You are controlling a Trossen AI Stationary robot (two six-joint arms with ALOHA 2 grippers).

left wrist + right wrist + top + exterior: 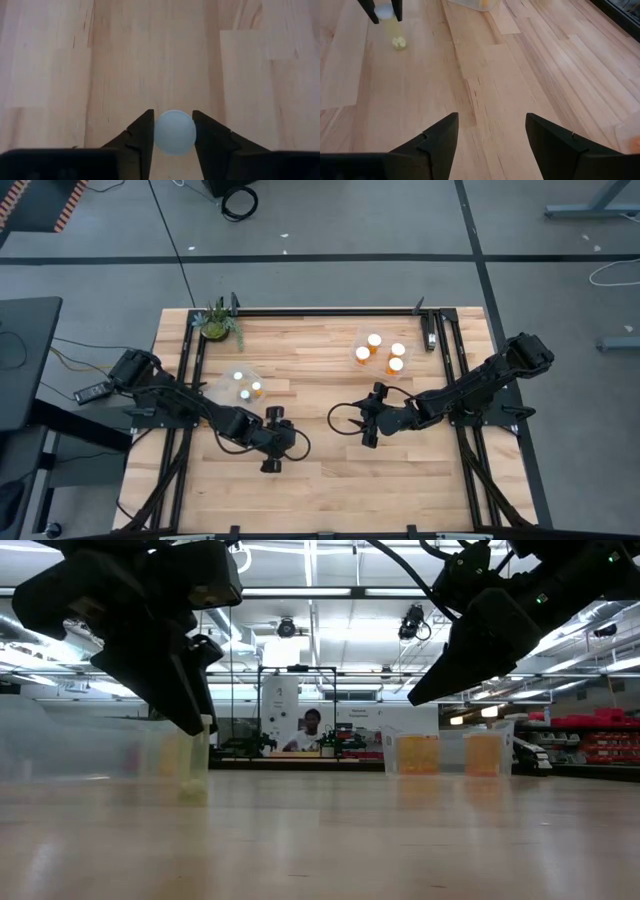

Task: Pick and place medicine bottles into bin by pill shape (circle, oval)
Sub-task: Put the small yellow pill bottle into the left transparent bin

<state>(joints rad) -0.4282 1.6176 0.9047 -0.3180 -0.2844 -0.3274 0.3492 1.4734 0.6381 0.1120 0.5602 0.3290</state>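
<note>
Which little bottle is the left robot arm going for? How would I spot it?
Start at the wooden table and follow the left arm to its gripper near the middle. The bottle stands between its fingers, alone on bare wood; all the others sit in clear bins.

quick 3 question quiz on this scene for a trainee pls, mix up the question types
1. True or false: the left gripper has its fingers around a white-capped bottle.
2. How many bottles sit in the bin on the right arm's side? A) two B) four C) six
3. What stands at the table's far left corner?

Key: 1 true. 2 B; four white caps show there. 3 a green potted plant.
</note>
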